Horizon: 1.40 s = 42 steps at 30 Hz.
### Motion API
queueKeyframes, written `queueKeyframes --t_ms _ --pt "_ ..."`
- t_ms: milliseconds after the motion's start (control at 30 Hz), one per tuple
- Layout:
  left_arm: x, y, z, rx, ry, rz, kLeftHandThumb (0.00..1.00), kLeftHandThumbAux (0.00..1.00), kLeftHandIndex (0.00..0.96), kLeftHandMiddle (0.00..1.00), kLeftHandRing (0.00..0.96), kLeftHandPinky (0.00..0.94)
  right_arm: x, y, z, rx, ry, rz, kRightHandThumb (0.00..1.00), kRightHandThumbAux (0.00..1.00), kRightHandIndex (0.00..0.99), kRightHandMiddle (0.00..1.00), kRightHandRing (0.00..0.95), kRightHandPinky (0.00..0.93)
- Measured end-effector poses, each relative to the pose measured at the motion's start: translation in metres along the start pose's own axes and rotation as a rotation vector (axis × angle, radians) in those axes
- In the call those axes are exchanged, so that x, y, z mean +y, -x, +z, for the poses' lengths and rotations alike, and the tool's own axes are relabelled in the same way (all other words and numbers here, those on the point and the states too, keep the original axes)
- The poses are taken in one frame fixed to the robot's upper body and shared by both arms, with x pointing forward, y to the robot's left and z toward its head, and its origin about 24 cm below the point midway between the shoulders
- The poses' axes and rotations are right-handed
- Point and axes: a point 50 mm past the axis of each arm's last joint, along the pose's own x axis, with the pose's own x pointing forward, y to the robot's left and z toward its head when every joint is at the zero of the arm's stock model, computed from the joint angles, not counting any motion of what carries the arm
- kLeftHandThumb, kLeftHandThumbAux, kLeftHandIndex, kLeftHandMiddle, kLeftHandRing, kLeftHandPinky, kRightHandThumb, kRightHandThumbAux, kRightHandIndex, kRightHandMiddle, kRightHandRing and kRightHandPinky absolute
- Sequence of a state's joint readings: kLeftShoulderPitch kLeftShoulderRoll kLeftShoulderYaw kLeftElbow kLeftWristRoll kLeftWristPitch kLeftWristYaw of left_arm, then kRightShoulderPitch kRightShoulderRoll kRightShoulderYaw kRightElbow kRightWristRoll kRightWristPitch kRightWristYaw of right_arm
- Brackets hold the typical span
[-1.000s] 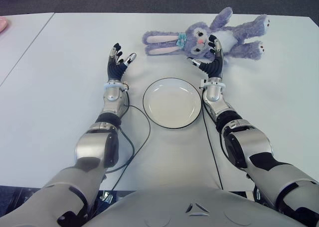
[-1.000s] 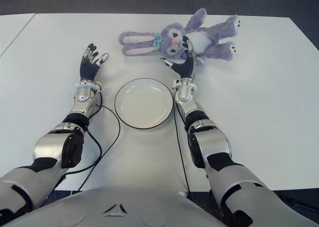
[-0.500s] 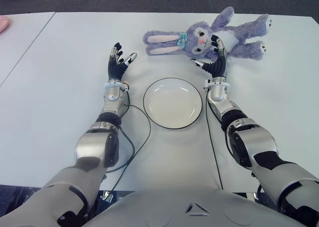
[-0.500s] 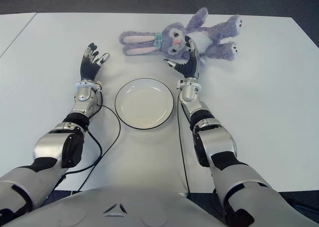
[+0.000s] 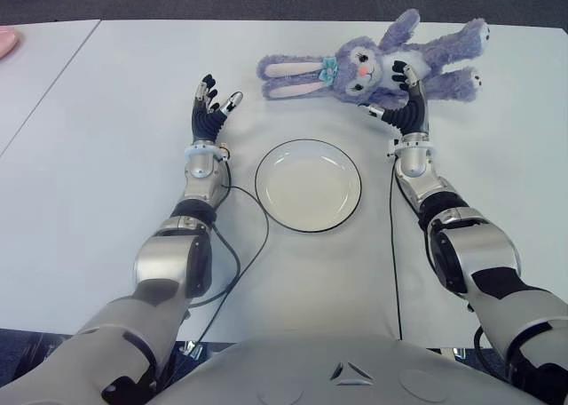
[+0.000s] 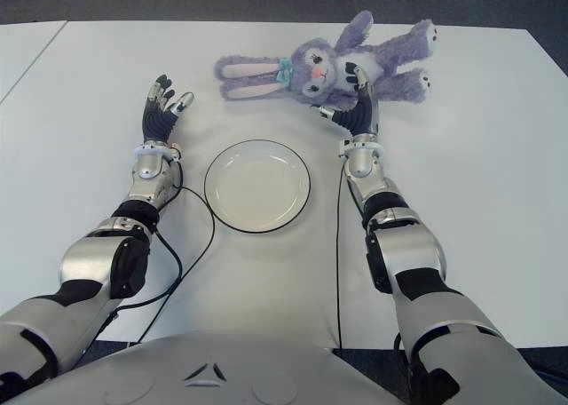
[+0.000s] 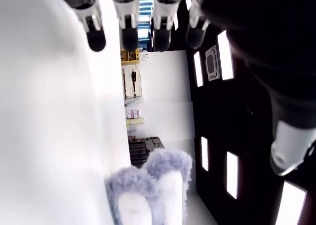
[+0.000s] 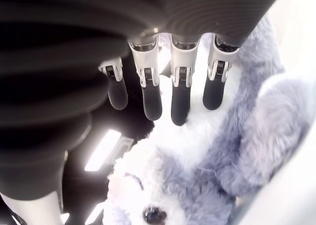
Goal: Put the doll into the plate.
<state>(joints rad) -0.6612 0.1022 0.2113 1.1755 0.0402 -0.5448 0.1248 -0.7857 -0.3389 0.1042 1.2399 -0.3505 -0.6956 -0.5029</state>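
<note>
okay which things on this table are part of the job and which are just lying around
Part of the job:
purple plush rabbit doll, lying on the table
round white plate, empty
right hand, fingers open at the doll's body

Just lying about:
left hand, open, left of the plate
black cable
white table

1. The left hand (image 7: pixel 148 27) fills one edge of the picture, four dark fingertips (image 7: pixel 129 37) side by side, spread and holding nothing.
2. Its thumb (image 7: pixel 291 146) stands well apart from them.
3. The white table (image 7: pixel 49 136) runs beside the fingertips.
4. The doll (image 7: pixel 150 190), its purple ears only, lies on the table, well beyond the hand.
</note>
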Motion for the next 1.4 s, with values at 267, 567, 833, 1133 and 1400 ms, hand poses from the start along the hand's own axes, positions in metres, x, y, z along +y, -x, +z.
queueKeyframes --t_ms 267,567,833,1133,1400 --pt "-0.002 -0.002 0.003 -0.009 0.003 -0.005 0.000 0.576 0.077 0.083 0.075 0.088 -0.020 -0.013 0.004 -0.039 0.046 0.000 0.000 0.706 0.164 0.210 0.189 0.154" --pt "-0.008 -0.004 0.008 -0.022 0.013 -0.015 0.000 0.583 0.081 0.087 0.077 0.097 -0.032 -0.022 0.010 -0.073 0.070 0.008 0.000 0.720 0.168 0.216 0.189 0.162" --pt "-0.015 -0.004 0.008 -0.023 0.014 -0.035 0.000 0.595 0.087 0.089 0.081 0.105 -0.041 -0.030 0.017 -0.109 0.093 0.001 0.020 0.760 0.163 0.208 0.179 0.172" --pt "-0.019 -0.003 0.009 -0.027 0.010 -0.047 0.000 0.602 0.095 0.091 0.082 0.104 -0.054 -0.044 0.030 -0.155 0.146 -0.007 0.044 0.788 0.159 0.211 0.187 0.187" --pt "-0.022 -0.003 0.009 -0.028 0.014 -0.052 0.000 0.605 0.101 0.098 0.087 0.109 -0.064 -0.052 0.036 -0.163 0.181 -0.006 0.066 0.806 0.155 0.212 0.191 0.198"
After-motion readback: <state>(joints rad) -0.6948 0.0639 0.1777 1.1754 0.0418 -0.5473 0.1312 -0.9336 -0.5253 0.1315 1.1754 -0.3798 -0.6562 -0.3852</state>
